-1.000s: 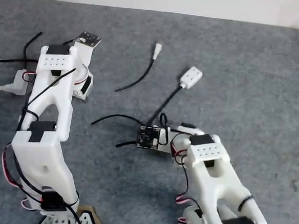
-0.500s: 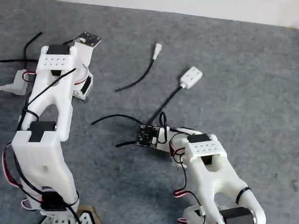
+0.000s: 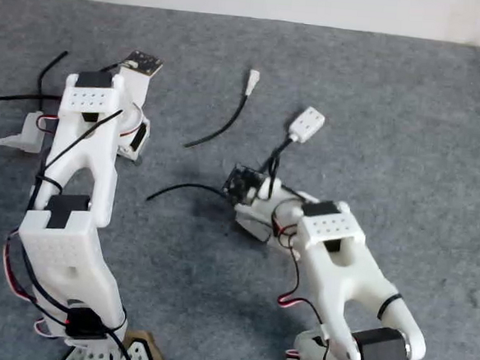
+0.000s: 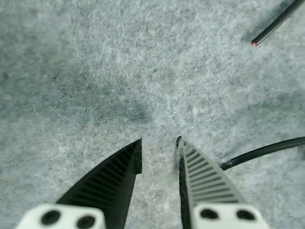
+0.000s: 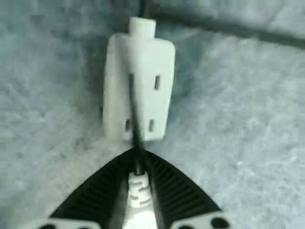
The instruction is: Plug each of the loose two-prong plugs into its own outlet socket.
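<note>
Right wrist view: my right gripper [image 5: 137, 161] pinched a white plug [image 5: 138, 193] just short of the outlet socket [image 5: 143, 90] lying on the carpet [image 5: 248, 119]; my left gripper [image 4: 158, 148] hung nearly shut over the carpet.

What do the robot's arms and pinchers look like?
Both arms, left arm and right arm, are chunky white plastic with black motor blocks and thin red, black and white wires looping around. The left gripper and right gripper have black, pointy, ridged fingers.
</note>
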`<state>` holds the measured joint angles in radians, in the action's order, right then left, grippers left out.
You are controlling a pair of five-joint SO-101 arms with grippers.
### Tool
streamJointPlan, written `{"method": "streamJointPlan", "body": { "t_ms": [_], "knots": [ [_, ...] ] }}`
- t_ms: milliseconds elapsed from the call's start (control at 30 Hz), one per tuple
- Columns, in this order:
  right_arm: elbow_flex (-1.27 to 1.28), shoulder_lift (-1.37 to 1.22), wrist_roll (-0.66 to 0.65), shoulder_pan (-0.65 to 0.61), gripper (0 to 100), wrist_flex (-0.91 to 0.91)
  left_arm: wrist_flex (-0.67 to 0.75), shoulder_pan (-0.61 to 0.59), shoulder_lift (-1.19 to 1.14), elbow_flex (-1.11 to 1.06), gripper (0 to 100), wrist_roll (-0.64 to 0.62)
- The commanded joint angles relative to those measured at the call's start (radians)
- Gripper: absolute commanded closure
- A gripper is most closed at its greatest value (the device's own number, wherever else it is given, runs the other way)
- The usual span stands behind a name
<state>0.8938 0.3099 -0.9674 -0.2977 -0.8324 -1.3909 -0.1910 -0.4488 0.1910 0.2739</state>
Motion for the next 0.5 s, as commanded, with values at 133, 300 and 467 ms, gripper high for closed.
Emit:
{"method": "streamJointPlan", "body": {
  "t_ms": [133, 300, 467],
  "knots": [
    [-0.070, 0.005, -0.222, 0.016, 99.1, -0.306, 0.051, 0.018, 0.053, -0.038, 87, 0.009],
    [-0.025, 0.005, -0.222, 0.016, 99.1, -0.306, 0.048, 0.018, 0.056, -0.039, 87, 0.009],
    [0.022, 0.005, -0.224, 0.013, 98.5, -0.305, 0.048, 0.018, 0.056, -0.039, 87, 0.009]
  ]
}}
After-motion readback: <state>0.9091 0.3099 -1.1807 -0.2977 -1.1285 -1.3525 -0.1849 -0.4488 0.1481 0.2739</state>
